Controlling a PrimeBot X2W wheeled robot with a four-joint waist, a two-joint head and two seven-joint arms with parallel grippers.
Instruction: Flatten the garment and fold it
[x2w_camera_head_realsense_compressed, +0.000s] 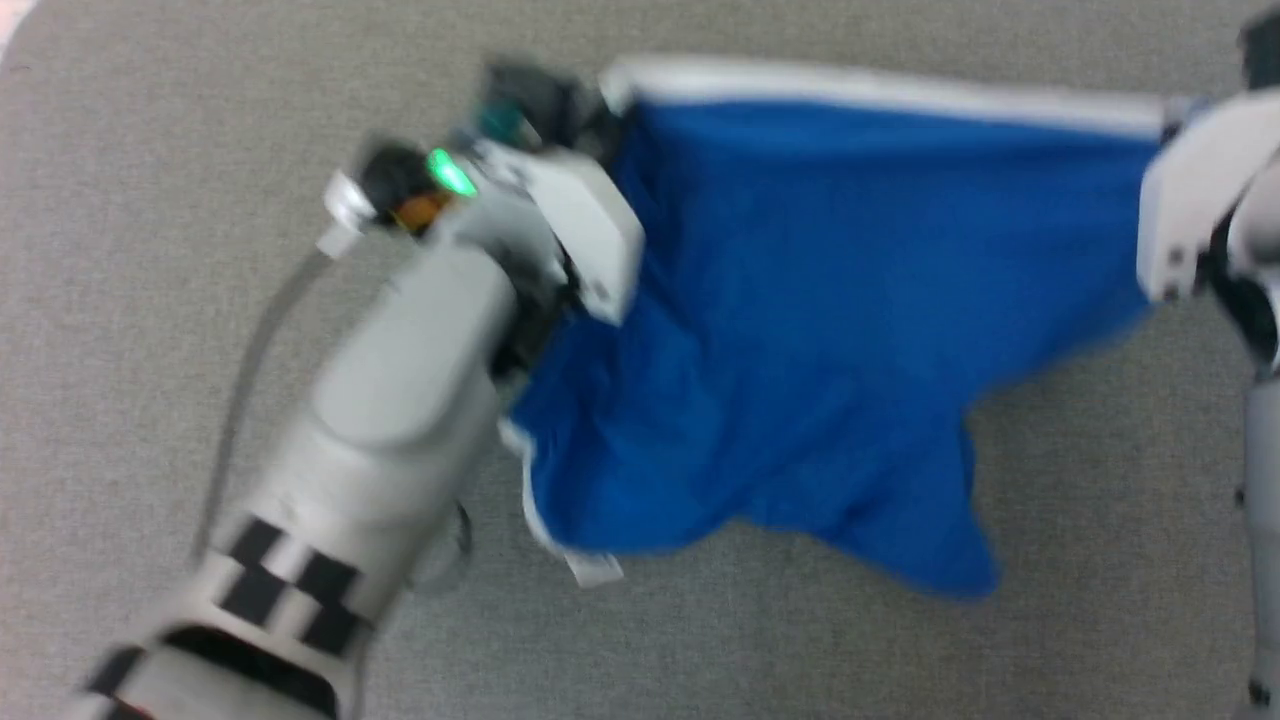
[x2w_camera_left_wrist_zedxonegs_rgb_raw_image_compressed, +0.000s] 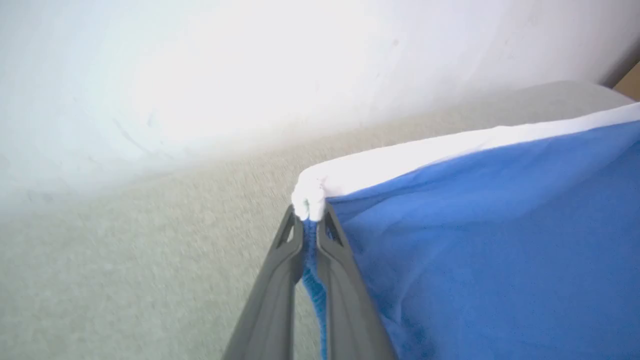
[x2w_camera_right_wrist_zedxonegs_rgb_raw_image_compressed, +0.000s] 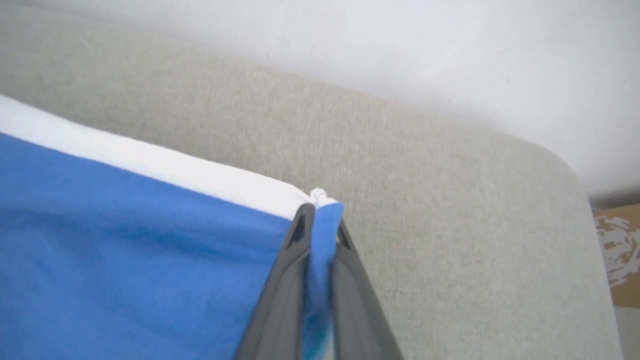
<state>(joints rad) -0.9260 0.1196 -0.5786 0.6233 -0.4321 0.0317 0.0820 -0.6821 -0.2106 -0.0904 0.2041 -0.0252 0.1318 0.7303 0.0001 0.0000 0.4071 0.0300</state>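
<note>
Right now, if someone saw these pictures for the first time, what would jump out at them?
The blue shorts stand out first, spread wide above the middle of the grey fabric surface, with a white stripe running along their far edge. Next comes the grip: the left gripper pinches the left end of that striped edge and the right gripper pinches the right end, both shut on the fabric.

Pale grey left forearm wearing a black-and-white checker band, green light glowing at its wrist, grey cable running alongside, dark grey fingers showing triangular cut-outs
</note>
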